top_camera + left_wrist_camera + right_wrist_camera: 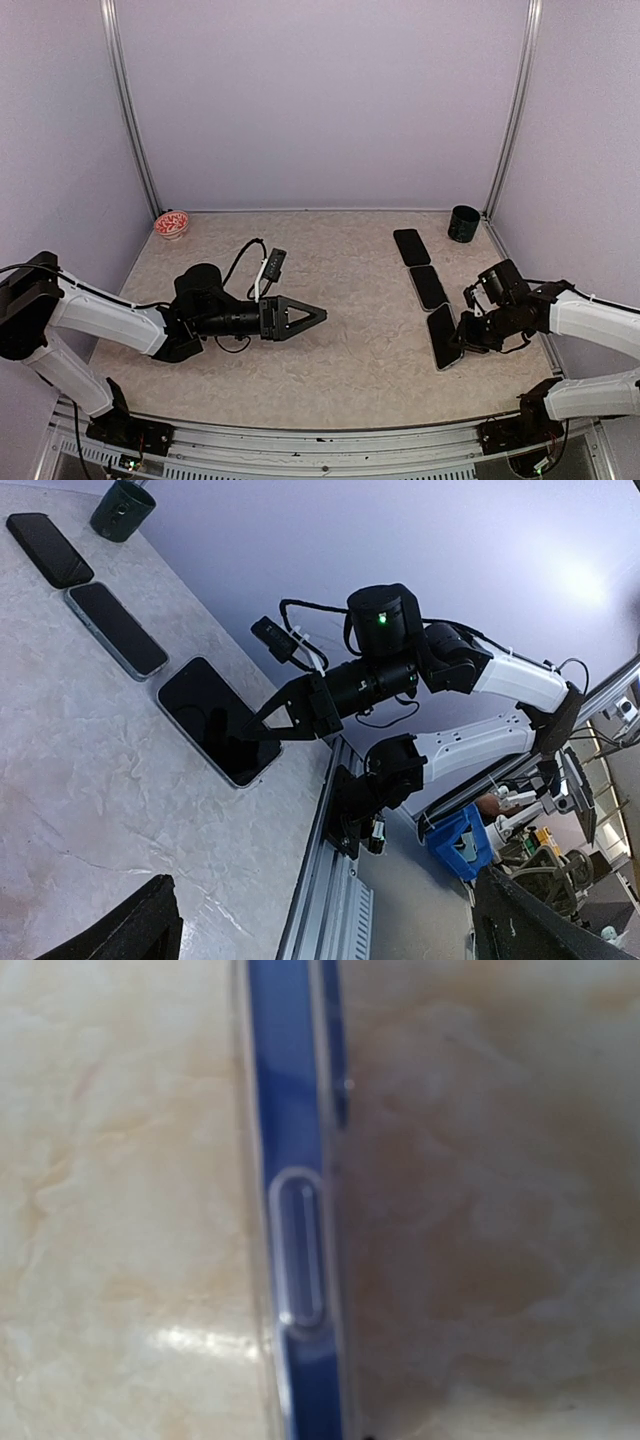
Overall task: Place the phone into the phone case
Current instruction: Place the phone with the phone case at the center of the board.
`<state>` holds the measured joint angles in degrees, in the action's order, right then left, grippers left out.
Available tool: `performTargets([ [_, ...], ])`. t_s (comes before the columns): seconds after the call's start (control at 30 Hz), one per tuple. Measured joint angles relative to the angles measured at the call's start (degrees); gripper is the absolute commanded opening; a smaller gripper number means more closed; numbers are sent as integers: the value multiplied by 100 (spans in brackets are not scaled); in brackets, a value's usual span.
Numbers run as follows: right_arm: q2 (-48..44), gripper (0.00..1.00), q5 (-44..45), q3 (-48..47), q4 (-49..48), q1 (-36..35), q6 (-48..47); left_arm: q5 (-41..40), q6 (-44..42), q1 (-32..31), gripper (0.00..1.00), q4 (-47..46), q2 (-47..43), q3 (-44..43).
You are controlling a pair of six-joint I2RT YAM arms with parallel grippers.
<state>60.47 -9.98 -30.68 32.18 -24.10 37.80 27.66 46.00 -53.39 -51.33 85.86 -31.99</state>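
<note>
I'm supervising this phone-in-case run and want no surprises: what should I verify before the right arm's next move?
1. The left gripper is open, empty and away from the phones: ok.
2. The right gripper is at the long edge of the nearest phone: ok.
3. Whether the right gripper is open or shut: cannot tell.
4. The blue edge sits inside the clear case in the right wrist view: ok there; other sides, cannot tell.
5. The middle phone and far black phone lie flat, untouched: ok.
6. The dark green cup stands out of the way at the far corner: ok.
</note>
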Motion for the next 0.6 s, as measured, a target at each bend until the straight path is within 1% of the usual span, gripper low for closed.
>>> performTargets([
  [0.13, 52, 21, 170, 0, 61, 4, 101, 59, 0, 57, 99, -11, -28, 103],
  [0.33, 219, 31, 426, -7, 140, 11, 212, 140, 2, 149, 99, -94, -76, 184],
  [0.6, 339, 34, 693, -11, 258, 13, 304, 249, 4, 186, 99, -210, -76, 186],
])
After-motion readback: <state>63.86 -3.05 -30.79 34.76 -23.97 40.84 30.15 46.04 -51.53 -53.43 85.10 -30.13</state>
